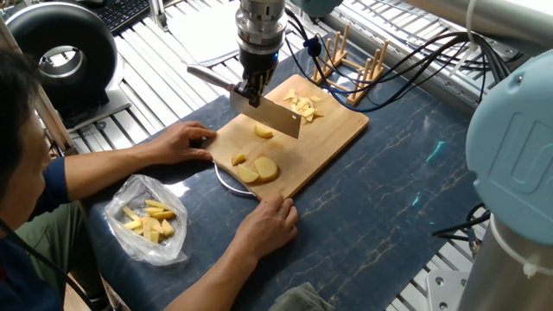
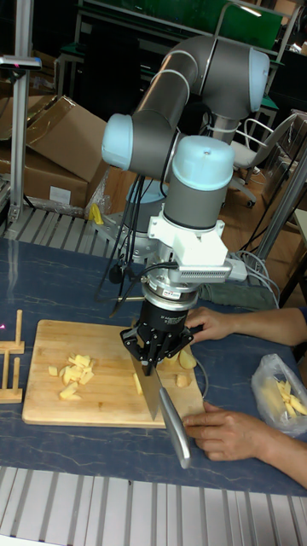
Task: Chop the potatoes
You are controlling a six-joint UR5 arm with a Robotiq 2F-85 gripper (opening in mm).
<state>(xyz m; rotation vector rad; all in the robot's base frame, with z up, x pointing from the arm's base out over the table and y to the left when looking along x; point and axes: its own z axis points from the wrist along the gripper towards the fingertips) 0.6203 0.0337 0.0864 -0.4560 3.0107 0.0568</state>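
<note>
Nearest the fixed camera, a person's hands (image 1: 263,226) rest on the dark table (image 1: 397,181), one at the near edge of a wooden board (image 1: 333,138) and the other at its left edge, with a clear bag (image 1: 149,220) of yellow pieces beside them. On the board lie potatoes (image 1: 257,167): rounded chunks near the hands and small cut bits at the far corner. Above the chunks, the gripper (image 1: 251,84) has its fingers closed on a knife (image 1: 266,110), blade hanging just over one chunk; a wooden rack (image 1: 350,60) stands behind.
</note>
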